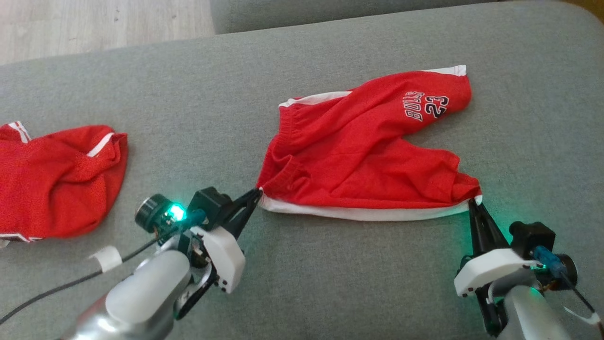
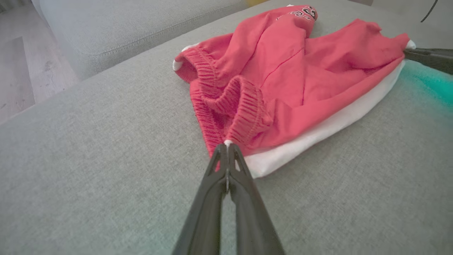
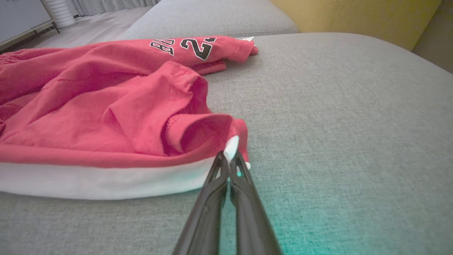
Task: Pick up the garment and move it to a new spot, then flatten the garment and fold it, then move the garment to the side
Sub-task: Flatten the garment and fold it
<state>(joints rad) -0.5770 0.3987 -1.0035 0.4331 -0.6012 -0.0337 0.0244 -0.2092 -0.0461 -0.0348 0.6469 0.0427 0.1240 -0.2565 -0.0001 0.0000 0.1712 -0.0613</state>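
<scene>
The garment (image 1: 358, 151) is a pair of red shorts with white side stripes and a "BULLS 23" print, lying on the grey couch cushion (image 1: 330, 283). My left gripper (image 1: 257, 192) is shut on the near waistband corner, where the ribbed red band meets the white stripe (image 2: 226, 143). My right gripper (image 1: 475, 202) is shut on the near leg-hem corner, a white tip pinched between its fingertips (image 3: 230, 153). The white stripe (image 1: 363, 213) runs stretched between the two grips. In the left wrist view the garment (image 2: 290, 81) lies bunched at the waist, with the right gripper's fingers (image 2: 430, 58) at far right.
A second red garment (image 1: 56, 179) lies crumpled at the cushion's left edge. Wooden floor (image 1: 94, 23) shows beyond the far left. Another grey cushion (image 1: 330, 12) lies behind, and a yellow one (image 3: 354, 14) shows in the right wrist view. Bare cushion lies near me.
</scene>
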